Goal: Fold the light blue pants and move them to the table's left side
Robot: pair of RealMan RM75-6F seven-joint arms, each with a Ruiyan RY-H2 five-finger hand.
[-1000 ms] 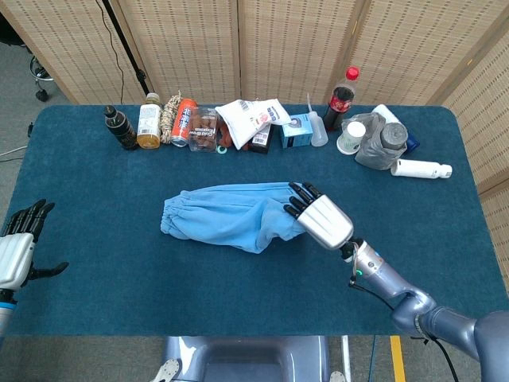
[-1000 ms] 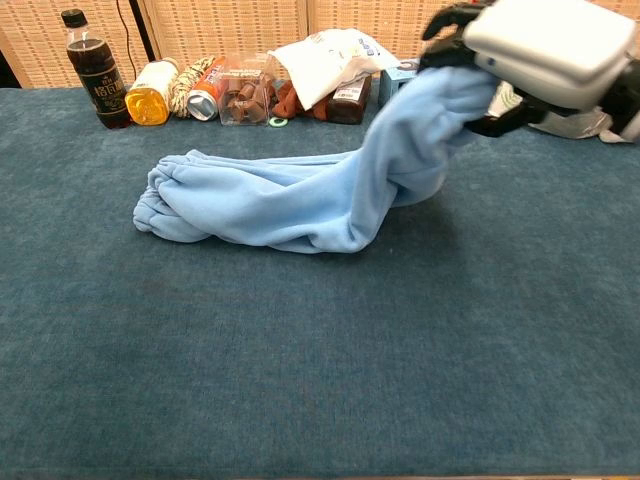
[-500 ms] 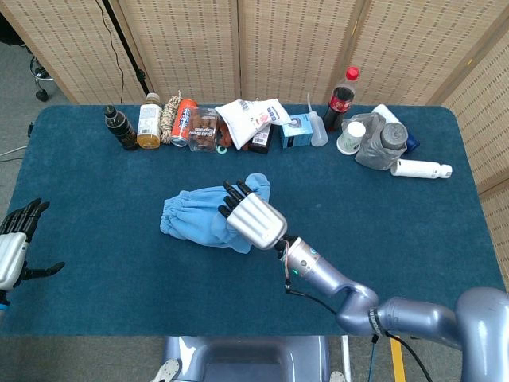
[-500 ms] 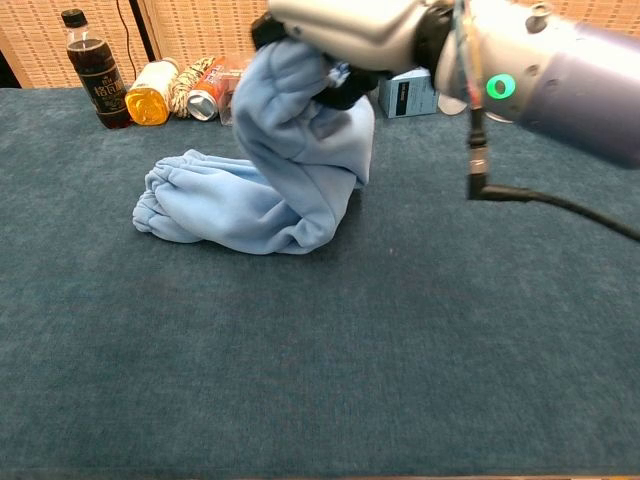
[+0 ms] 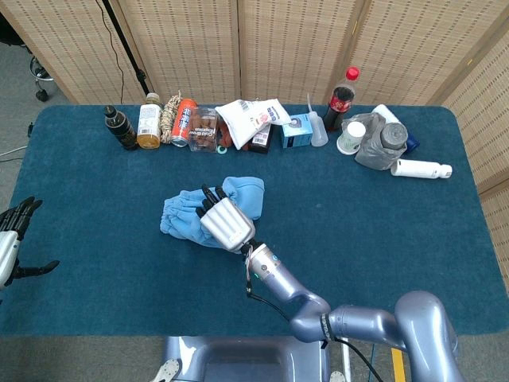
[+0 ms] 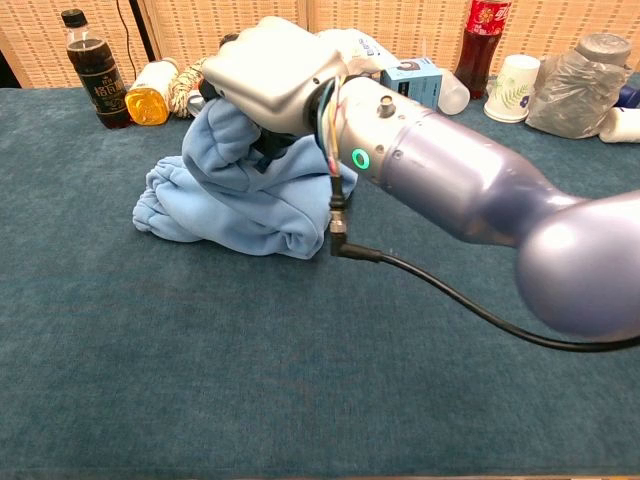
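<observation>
The light blue pants (image 5: 242,195) lie bunched on the blue table (image 5: 95,255), left of centre, folded over on themselves; in the chest view the pants (image 6: 230,195) form a heap. My right hand (image 5: 223,221) grips the leg end and holds it over the waistband side; the same right hand (image 6: 270,75) sits on top of the heap in the chest view. My left hand (image 5: 12,239) hangs at the table's left edge, fingers spread, holding nothing.
Along the far edge stand bottles (image 5: 119,127), a can (image 5: 184,122), snack packets (image 5: 253,118), a cola bottle (image 5: 342,97), a cup (image 5: 351,136) and a white tube (image 5: 420,168). My right forearm (image 6: 470,190) crosses the chest view.
My right hand has carried the pants' leg end leftward over the rest, from stretched out with that end already lifted to folded onto the waistband side. The left hand has drifted slightly outward.
</observation>
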